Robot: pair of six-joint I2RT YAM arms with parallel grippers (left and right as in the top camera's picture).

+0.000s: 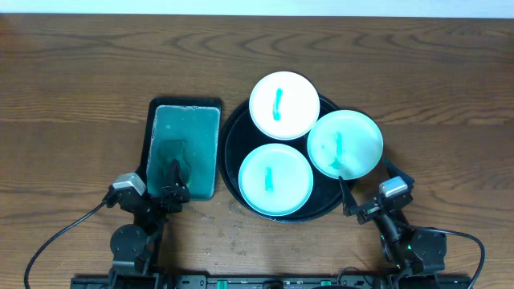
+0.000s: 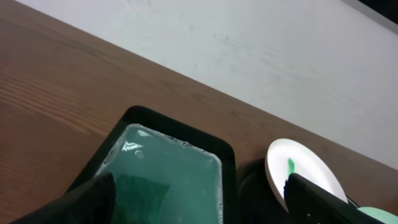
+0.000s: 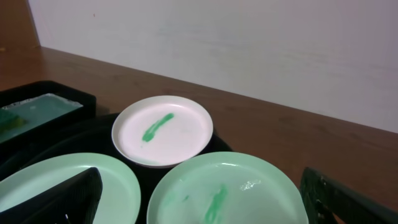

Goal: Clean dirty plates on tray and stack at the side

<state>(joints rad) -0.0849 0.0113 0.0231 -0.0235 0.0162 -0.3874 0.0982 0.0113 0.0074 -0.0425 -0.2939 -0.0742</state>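
Three white plates with teal-green smears lie on the round black tray (image 1: 234, 143): a far one (image 1: 284, 106), a right one (image 1: 344, 144) and a near-left one (image 1: 275, 179). My right gripper (image 1: 361, 193) is open and empty at the tray's near-right edge. In the right wrist view its fingers (image 3: 205, 211) straddle the right plate (image 3: 227, 186), with the far plate (image 3: 163, 129) and near-left plate (image 3: 62, 180) beyond on the tray (image 3: 140, 174). My left gripper (image 1: 173, 186) is open over the near end of the rectangular tray. The far plate (image 2: 305, 168) shows in the left wrist view.
A rectangular black tray (image 1: 152, 120) of teal-green liquid stands left of the round tray. A dark green sponge (image 2: 143, 190) lies in it between my left fingers (image 2: 199, 211). Its rim (image 2: 180, 127) faces a white wall beyond the wooden table.
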